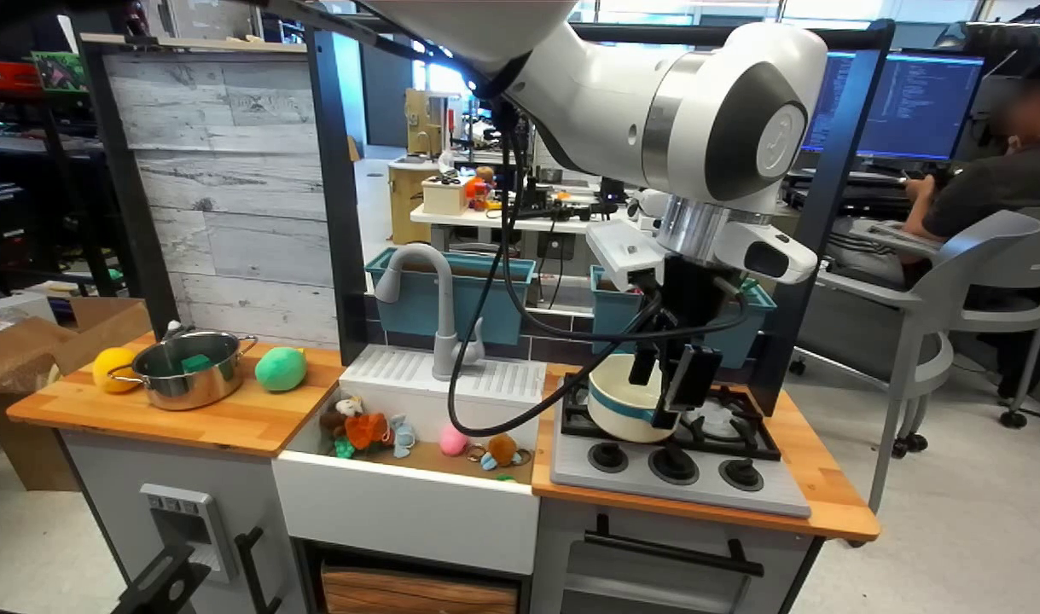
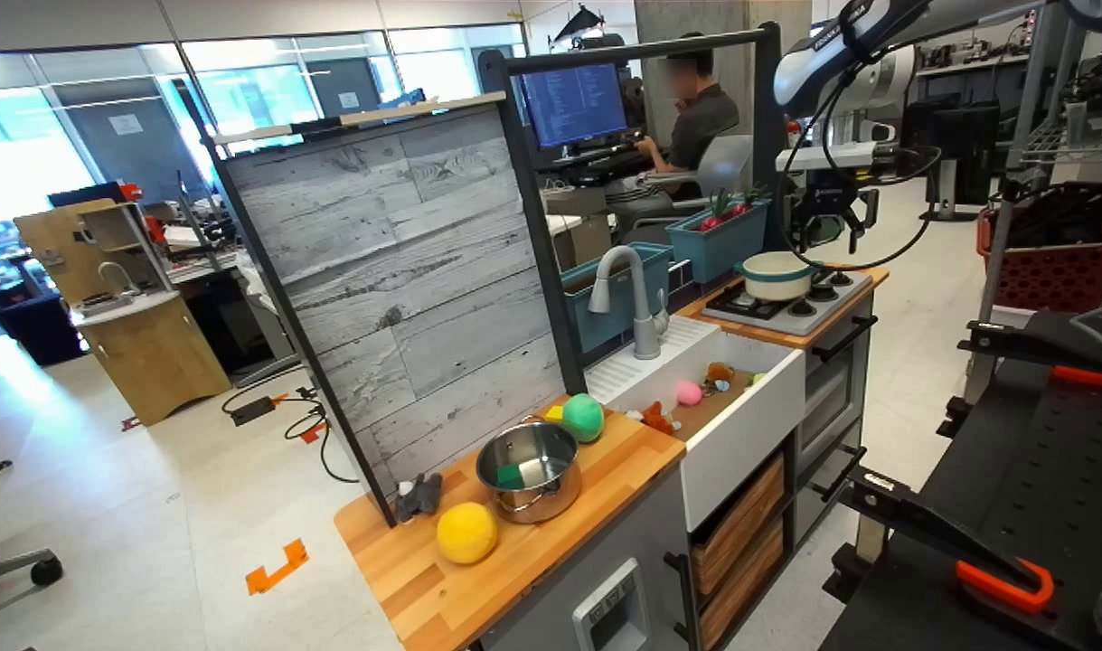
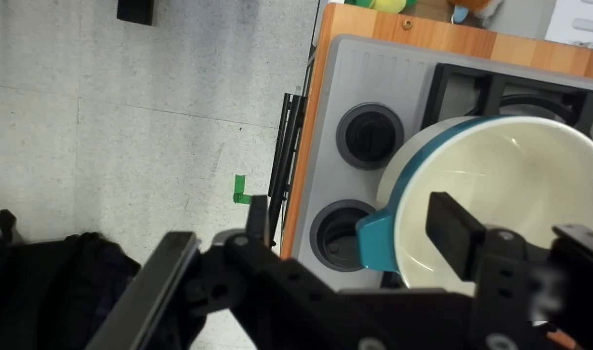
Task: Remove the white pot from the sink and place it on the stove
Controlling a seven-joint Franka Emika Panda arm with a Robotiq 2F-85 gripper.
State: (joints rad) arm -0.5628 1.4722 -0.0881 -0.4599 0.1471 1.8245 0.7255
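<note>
The white pot (image 1: 626,429), cream with a teal band and teal handle, stands upright on the stove (image 1: 635,482) over the burner grates. It also shows on the stove (image 2: 781,327) in an exterior view, as the pot (image 2: 775,282). My gripper (image 1: 669,388) is open and empty, above the pot's front side; it also shows in an exterior view (image 2: 844,231). In the wrist view the gripper (image 3: 352,221) has one finger over the inside of the pot (image 3: 510,170) and one out past the counter's front edge. The teal handle lies between them, apparently untouched. The sink (image 1: 409,507) holds several toys.
A grey faucet (image 1: 445,307) rises behind the sink. A shiny metal pot (image 1: 197,388), a green ball (image 1: 281,369) and a yellow ball (image 1: 114,369) are on the far counter. Teal planters (image 1: 485,294) hang behind. A black frame post (image 1: 835,230) stands beside the stove.
</note>
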